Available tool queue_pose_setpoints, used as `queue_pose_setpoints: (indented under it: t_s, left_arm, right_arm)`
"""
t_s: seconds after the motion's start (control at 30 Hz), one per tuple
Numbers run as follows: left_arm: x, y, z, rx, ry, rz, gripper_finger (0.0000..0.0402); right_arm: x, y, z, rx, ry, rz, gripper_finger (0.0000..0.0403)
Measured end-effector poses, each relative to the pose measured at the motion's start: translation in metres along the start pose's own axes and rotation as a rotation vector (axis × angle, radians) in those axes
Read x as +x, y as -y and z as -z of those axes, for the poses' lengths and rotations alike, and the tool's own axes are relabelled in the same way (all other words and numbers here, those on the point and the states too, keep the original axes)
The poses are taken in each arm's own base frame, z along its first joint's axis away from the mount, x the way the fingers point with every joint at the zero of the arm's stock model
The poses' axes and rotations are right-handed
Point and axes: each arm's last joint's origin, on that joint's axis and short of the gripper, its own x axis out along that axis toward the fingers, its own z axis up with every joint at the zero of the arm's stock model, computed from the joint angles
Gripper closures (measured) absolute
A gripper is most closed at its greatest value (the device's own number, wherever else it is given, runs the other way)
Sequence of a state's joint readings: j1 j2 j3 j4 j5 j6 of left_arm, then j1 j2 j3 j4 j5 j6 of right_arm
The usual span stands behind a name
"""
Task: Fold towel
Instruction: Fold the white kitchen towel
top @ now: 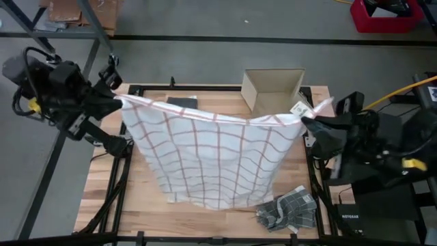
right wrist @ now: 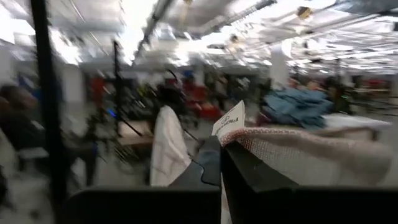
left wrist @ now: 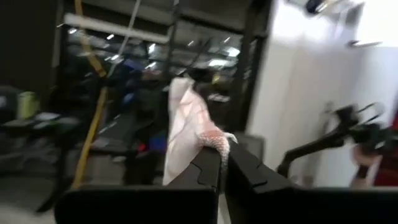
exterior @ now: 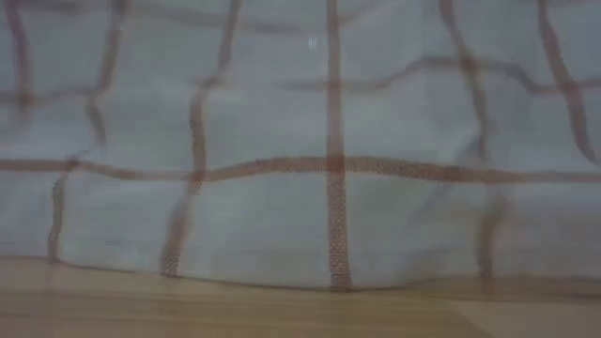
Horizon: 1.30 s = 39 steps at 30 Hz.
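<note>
A white towel with a red grid (top: 205, 150) hangs spread between my two raised grippers, above the wooden table (top: 95, 198). My left gripper (top: 117, 101) is shut on the towel's left top corner, and my right gripper (top: 305, 120) is shut on the right top corner. The top edge sags between them. In the low view the towel (exterior: 329, 141) fills the picture. Its lower hem (exterior: 333, 280) hangs at the tabletop; whether it touches the wood I cannot tell. My left gripper pinches the towel's top corner (left wrist: 214, 140) between its two shut fingers (left wrist: 249, 177). A small tip of the red hem sticks out past the fingertips, and the cloth hangs away from them. My right gripper pinches the other top corner by its hem (right wrist: 261, 139), beside a white label (right wrist: 229, 123). The fingers (right wrist: 249, 174) lie roughly level and the cloth trails off to one side.
An open cardboard box (top: 273, 89) stands at the table's far edge, right of centre. A crumpled grey patterned cloth (top: 287, 208) lies at the near right corner. A dark flat object (top: 181, 102) shows behind the towel's top edge. Black frame rails run along both sides of the table.
</note>
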<state>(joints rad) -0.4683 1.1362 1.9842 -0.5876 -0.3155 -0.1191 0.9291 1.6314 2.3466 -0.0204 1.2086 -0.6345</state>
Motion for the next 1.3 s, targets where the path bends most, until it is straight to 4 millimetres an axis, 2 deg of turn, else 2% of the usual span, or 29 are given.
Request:
queue_pose_setpoints:
  t_s: [0.2, 0.37, 0.53, 0.7, 1.0, 1.3]
  left_arm:
    - [0.000, -0.008, 0.013, 0.126, -0.110, -0.222, 0.0401]
    - [-0.003, -0.014, 0.018, 0.284, -0.177, -0.401, 0.0401]
    - [-0.005, -0.016, 0.023, 0.336, -0.228, -0.444, 0.0401]
    - [-0.008, -0.018, 0.031, 0.340, -0.308, -0.452, 0.0401]
    - [-0.017, -0.024, 0.057, 0.259, -0.522, -0.539, 0.0401]
    - [-0.014, -0.025, 0.083, 0.166, -0.732, -0.611, 0.0401]
  right_arm:
    - [0.008, 0.000, 0.017, -0.186, -0.138, 0.134, 0.0398]
    - [0.024, 0.008, 0.028, -0.305, -0.191, 0.229, 0.0398]
    - [0.043, 0.021, 0.041, -0.419, -0.240, 0.308, 0.0398]
    - [0.059, 0.034, 0.064, -0.473, -0.301, 0.347, 0.0398]
    - [0.068, 0.055, 0.101, -0.350, -0.457, 0.260, 0.0398]
    - [0.051, 0.060, 0.120, -0.152, -0.636, 0.212, 0.0398]
